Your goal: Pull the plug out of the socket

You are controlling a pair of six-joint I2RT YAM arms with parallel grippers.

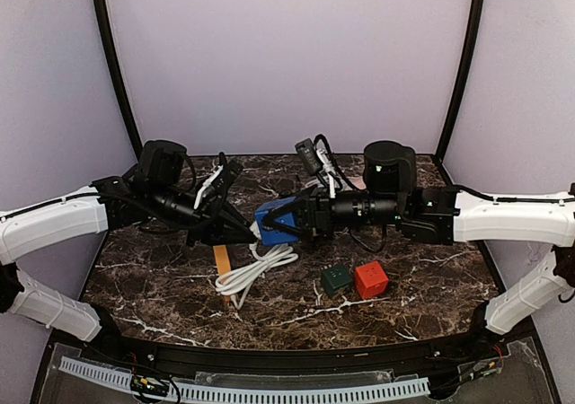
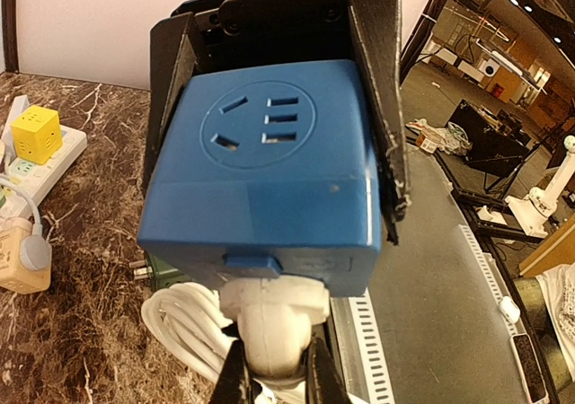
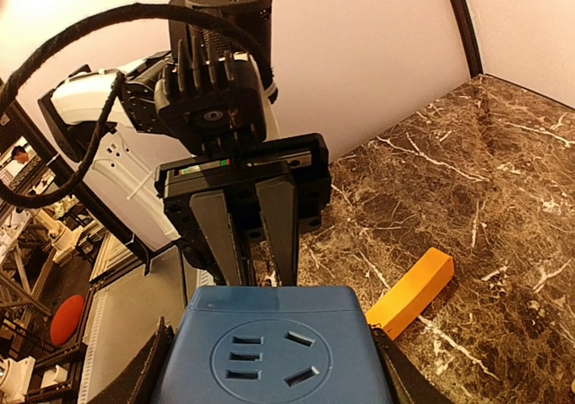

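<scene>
The left gripper (image 2: 276,374) reaches in from the left, its jaws narrow and pressed on the white plug (image 2: 269,319). The plug sits seated in the near face of the blue socket (image 2: 269,162), a cube held above the middle of the table (image 1: 431,278). No gap shows between plug and cube, so the pull is not yet done.

Below them the white cable (image 1: 256,269) lies in a loose coil beside an orange bar (image 1: 222,262).

To the right, the right gripper (image 3: 269,332) has its jaws clamped on two opposite sides of the socket (the black fingers run along its flanks in both wrist views). Further right, a green block (image 1: 335,279) and a red block (image 1: 370,279) sit near each other, well apart from the action.

The main risk, as I judge it, is slip. The left fingers hold only a small rounded part of the plug and could slide off if the pins bind. A pull off the pin axis could also twist the cube in the right jaws, or snag the coiled cable.
</scene>
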